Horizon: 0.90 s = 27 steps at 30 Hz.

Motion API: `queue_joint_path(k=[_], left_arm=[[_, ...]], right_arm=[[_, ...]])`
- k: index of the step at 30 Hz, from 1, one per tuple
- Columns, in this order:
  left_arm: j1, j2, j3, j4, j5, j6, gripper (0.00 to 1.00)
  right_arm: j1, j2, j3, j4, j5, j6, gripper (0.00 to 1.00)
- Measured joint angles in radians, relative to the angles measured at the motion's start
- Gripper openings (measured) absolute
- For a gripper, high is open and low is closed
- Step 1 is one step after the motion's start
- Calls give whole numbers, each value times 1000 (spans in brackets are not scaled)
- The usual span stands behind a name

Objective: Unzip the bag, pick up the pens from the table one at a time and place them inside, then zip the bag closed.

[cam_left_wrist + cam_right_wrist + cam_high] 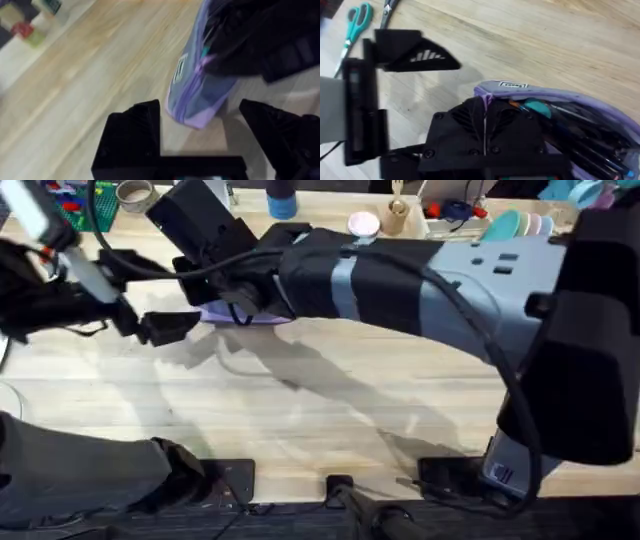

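The right gripper (485, 131) has its black fingers pinched together on the zipper pull at the end of the bag (580, 120), and since pens (590, 137) and other bits already lie inside the gaping mouth, I'd judge this to be the closing zip. The left gripper (200, 132) hovers with its jaws spread wide just off the bag's near end, gripping nothing; I'd want it to close on that fabric end and hold it firm, so the right arm can draw the pull straight along the teeth without the soft pouch dragging or bunching. Pulling level with the zipper line, not upward, should keep it from snagging on a pen tip. From above, the bag (245, 315) sits on the table (330, 400) toward eleven o'clock from the table's middle, mostly hidden under the right arm. What shows of it there runs roughly from nine to three o'clock, the lavender strip standing upright with the zipper edge up.
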Motion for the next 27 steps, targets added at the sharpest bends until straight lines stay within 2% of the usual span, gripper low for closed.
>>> queue_joint_path(k=[5, 8, 18, 21, 27], left_arm=[[-80, 13, 1, 101, 1, -31, 993], [-104, 71, 3, 172, 20, -95, 993], [-107, 132, 3, 167, 57, -131, 984], [-107, 138, 3, 167, 62, -136, 867], [-107, 138, 3, 167, 87, -139, 474]], right_arm=[[0, 0, 0, 0, 0, 0, 28], [0, 0, 0, 0, 0, 0, 28], [0, 0, 0, 1, 0, 0, 28], [0, 0, 0, 2, 0, 0, 28], [0, 0, 0, 2, 0, 0, 28]])
